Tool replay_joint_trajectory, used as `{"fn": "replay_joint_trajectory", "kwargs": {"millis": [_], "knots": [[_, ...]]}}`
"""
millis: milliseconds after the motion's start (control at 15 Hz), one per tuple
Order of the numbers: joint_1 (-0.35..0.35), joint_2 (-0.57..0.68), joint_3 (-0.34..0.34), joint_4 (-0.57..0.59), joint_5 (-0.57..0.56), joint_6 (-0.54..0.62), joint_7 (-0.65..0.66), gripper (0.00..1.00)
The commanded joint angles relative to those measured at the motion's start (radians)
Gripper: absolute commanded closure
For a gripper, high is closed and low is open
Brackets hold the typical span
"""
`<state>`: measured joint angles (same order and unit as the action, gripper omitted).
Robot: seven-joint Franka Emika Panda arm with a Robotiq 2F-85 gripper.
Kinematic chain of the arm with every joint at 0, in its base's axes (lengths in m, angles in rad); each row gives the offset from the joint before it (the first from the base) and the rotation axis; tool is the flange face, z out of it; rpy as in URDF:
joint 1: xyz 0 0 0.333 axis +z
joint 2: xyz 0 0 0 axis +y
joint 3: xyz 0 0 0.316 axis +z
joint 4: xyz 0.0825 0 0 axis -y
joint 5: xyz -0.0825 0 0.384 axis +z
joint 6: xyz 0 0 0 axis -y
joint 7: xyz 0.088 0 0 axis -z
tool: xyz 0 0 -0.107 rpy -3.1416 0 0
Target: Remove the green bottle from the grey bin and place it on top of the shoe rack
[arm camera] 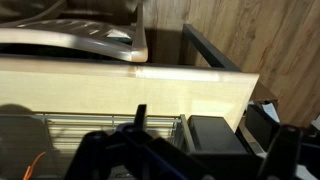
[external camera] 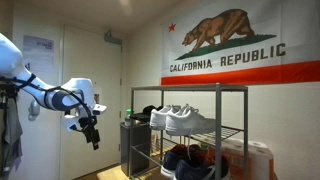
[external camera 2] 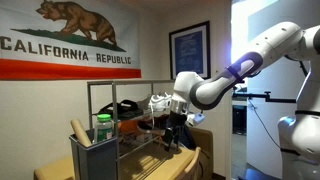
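Dark gripper fingers are seen nearest the lens, along the lower edge of the wrist view. They are spread apart and nothing is held between them. In both exterior views the gripper is shown in free air, in contact with no object.

The green bottle is located in the grey bin. It stands upright, with its green cap and upper body raised above the rim. A tan cardboard piece is lodged in the same bin, just beside the bottle. The bin is positioned beside the shoe rack, on one shelf of which white sneakers are stored. The bottle is not yet grasped, so no part of the transfer is judged complete.

Hazards to be expected:

1. Rim strike. The bin is narrow, so a finger may be driven onto its edge if the approach is not centred, and the bin may be tipped.
2. Snagged cardboard. The cardboard may be pinched together with the bottle and lifted or dragged out.
3. Weak grip. If only the cap is clamped, the bottle may swing or slip.
4. Failed placement. The rack top appears to be an open frame, so a bottle released off a tube may fall through or topple.
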<state>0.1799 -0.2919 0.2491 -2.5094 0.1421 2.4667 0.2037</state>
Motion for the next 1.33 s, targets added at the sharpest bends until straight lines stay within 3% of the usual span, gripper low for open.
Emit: {"fn": "replay_joint_trajectory", "kwargs": {"millis": [0, 867, 1267], "knots": [[0.009, 0.0, -0.009, 0.001, -0.004, -0.002, 0.003, 0.0], [0.009, 0.0, -0.009, 0.001, -0.004, -0.002, 0.003, 0.0], [0.015, 0.111, 0.008, 0.111, -0.047, -0.005, -0.002, 0.0]]}}
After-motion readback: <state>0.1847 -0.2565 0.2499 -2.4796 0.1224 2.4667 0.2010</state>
